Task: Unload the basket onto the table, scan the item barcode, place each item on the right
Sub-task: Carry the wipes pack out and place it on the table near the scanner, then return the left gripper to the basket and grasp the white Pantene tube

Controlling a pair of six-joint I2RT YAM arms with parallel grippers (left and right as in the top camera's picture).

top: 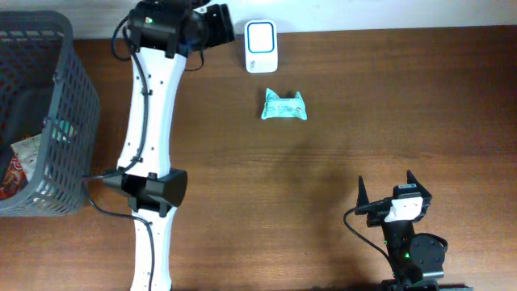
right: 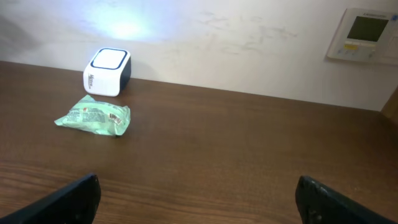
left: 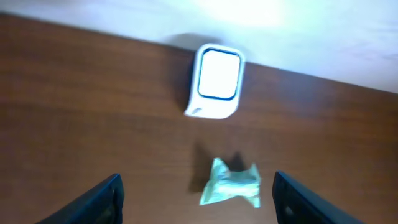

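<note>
The item, a crumpled pale green packet (top: 284, 107), lies on the brown table just in front of the white barcode scanner (top: 261, 47) with its blue-rimmed window. In the left wrist view the packet (left: 231, 185) rests loose on the wood below the scanner (left: 215, 81), and my left gripper (left: 196, 208) hangs open above it with nothing between its dark fingers (left: 106, 198). The left gripper (top: 216, 18) sits at the table's far edge, left of the scanner. My right gripper (top: 388, 187) stands open and empty at the front right, far from the packet (right: 94, 116).
A grey mesh basket (top: 48, 121) with several packaged goods in it stands at the left edge. A white wall runs behind the table, with a control panel (right: 364, 34) on it. Bare wood lies between the packet and the right gripper (right: 199, 205).
</note>
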